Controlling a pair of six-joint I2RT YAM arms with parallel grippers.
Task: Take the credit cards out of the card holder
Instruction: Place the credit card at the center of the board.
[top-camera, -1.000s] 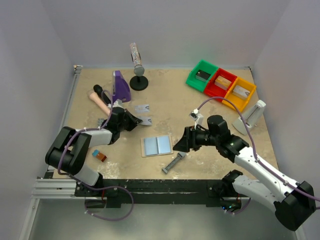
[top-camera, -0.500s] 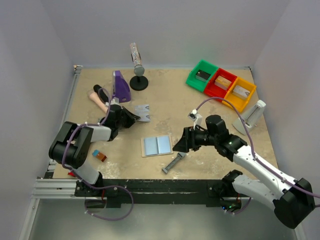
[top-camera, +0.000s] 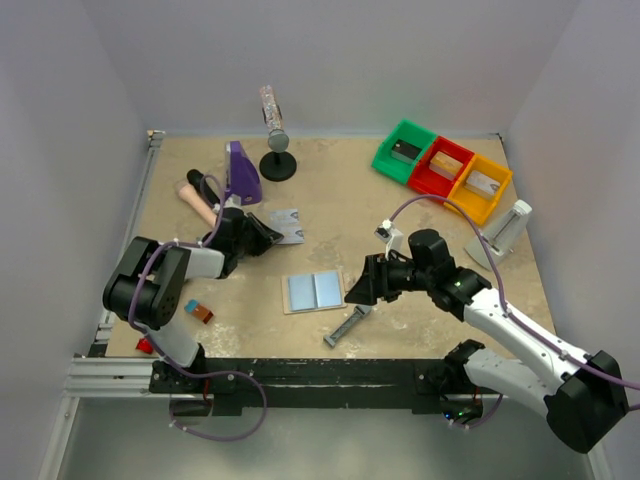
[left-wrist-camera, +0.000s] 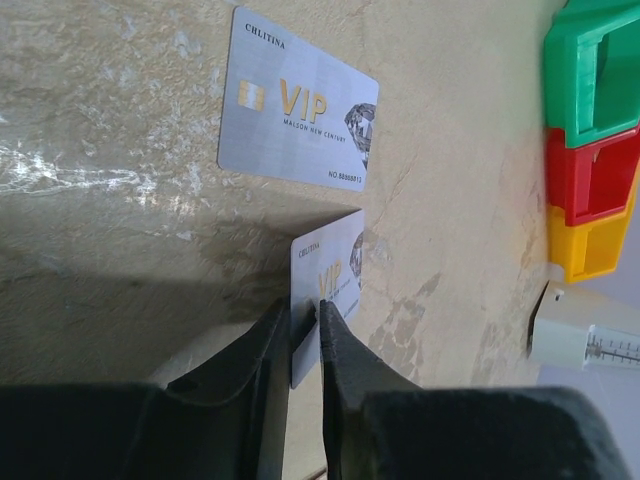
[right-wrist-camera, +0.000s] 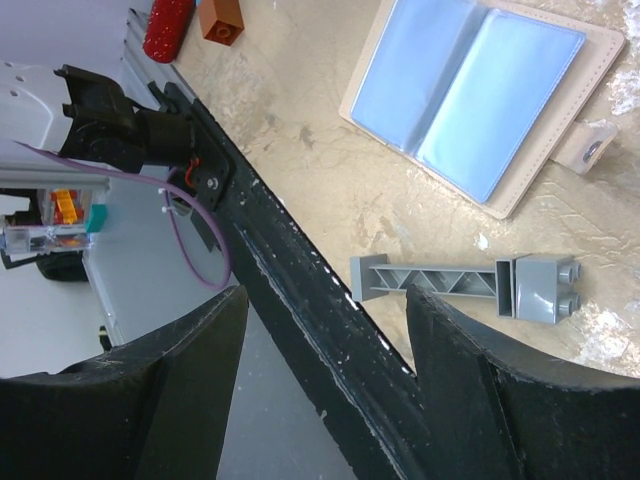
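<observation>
My left hand has swung a second silver plastic card printed VIP up the bench toward 12 o'clock, bringing it close beside the first silver VIP card, which lies flat and free. The second card stands on edge between my narrow fingers. They have begun to ease apart, but whether they still pinch it I cannot tell.

Both cards now sit at 11 o'clock from the open bifold card holder with pale blue panels and tan edging, which lies spread at the bench's centre. That puts two cards out, by my judgement; whether more remain in the sleeves I cannot see.

My right hand hovers spread wide and holding nothing at the holder's 3 o'clock, above a narrow grey plastic bar tool.

The bench is mottled beige, stone-patterned and matt. Plain pale walls close it in on three sides, and green, red and yellow plastic bins sit at its 2 o'clock corner.
</observation>
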